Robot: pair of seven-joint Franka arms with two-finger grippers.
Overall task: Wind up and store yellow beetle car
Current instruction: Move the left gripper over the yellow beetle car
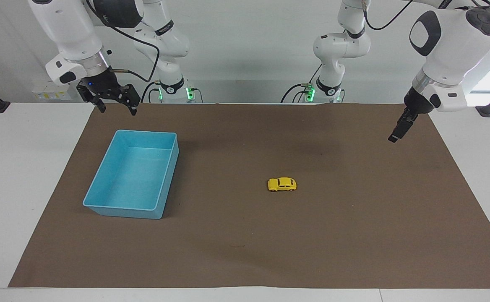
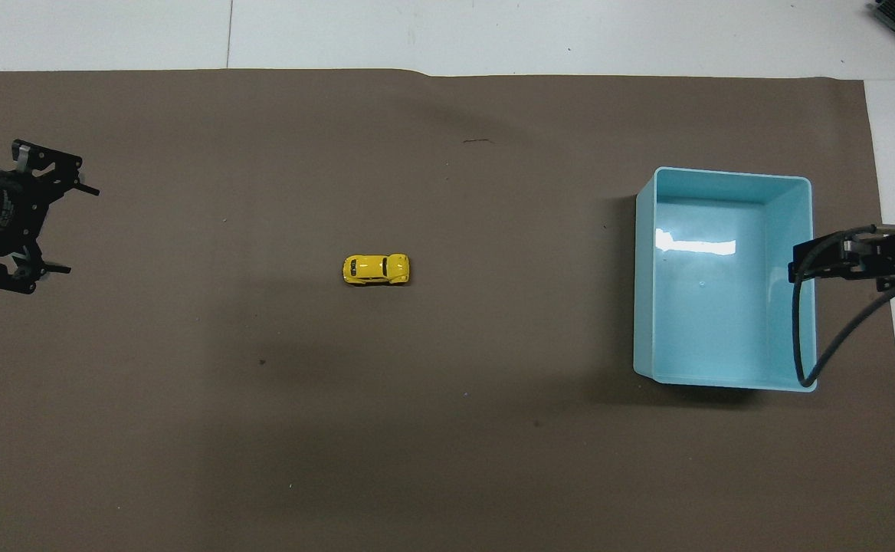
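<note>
One small toy sat alone near the middle of the brown mat point(image 1: 354, 235): the yellow beetle car point(image 1: 282, 184), a bright rounded body on dark wheels with dark windows, standing upright on all its wheels with its length running along the table. It lay well apart from the light blue bin point(image 1: 132, 174), which stood toward the right arm's end of the table with nothing in it.

The left gripper point(image 1: 397, 131) hung in the air over the mat's edge at the left arm's end, well apart from the car, and held nothing. From across the table it showed edge-on, a single dark bar pointing down, so its fingers could not be read there. From above, the same left gripper point(image 2: 55, 228) showed two fingers spread wide with mat visible between them.

The right gripper point(image 1: 117, 107) hung high over the bin's end of the table, fingers parted and holding nothing; that arm waited. From above, the right gripper point(image 2: 823, 261) covered the bin's point(image 2: 723, 178) rim, and its cable looped down across the wall, though from across the table it hung clear of the bin, touching nothing.

The overhead view also showed the car's point(image 2: 375, 269) roof and its dark windscreen, while the facing view gave its side, with both wheels on the mat.
</note>
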